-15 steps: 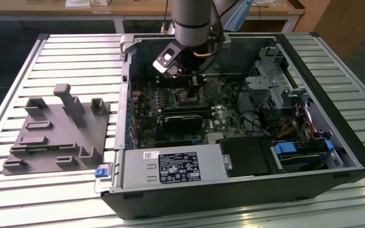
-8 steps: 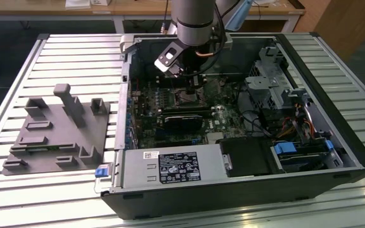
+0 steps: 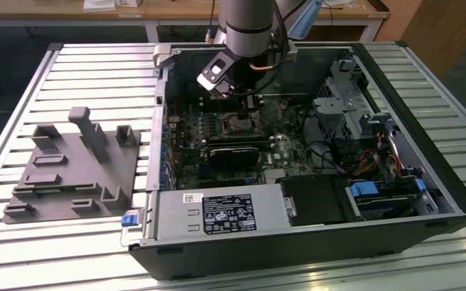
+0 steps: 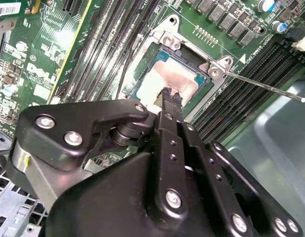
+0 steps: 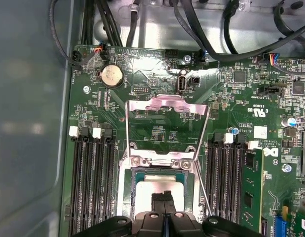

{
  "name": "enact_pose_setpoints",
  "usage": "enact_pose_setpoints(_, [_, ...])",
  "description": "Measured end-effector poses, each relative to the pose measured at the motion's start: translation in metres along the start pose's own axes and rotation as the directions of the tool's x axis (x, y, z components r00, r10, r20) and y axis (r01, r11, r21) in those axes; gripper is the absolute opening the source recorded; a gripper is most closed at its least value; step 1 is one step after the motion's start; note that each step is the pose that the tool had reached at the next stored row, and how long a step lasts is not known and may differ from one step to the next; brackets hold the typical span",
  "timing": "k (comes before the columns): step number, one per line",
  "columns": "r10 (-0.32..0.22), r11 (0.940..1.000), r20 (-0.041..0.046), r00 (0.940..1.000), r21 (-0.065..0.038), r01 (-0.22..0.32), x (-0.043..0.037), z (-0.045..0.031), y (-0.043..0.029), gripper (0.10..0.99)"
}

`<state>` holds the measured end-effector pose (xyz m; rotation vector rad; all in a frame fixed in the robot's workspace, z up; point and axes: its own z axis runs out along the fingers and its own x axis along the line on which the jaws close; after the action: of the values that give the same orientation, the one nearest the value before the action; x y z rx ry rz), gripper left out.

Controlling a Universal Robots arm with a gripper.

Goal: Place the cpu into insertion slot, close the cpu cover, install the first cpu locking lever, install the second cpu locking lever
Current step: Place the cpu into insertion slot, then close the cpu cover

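The gripper, its fingers pressed together on nothing, points down at the cpu already lying in the insertion slot, reachable because the cpu cover stands swung open (one locking lever released too).

Robotics lab, slatted aluminium worktable, opened computer case, wooden benches behind

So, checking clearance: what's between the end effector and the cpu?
Nothing. In the second wrist view the shut end effector sits right at the bare top of the cpu.
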<state>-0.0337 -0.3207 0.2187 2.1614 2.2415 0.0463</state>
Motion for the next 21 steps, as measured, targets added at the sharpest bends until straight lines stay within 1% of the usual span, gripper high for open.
enact_pose_setpoints(14, [0.0, 1.0, -0.0002, 1.0, 0.001, 0.0, 0.0, -0.0081, 0.0004, 0.106])
enact_pose_setpoints(21, [0.0, 1.0, -0.0001, 1.0, 0.001, 0.0, 0.0, -0.0141, 0.0006, 0.106])
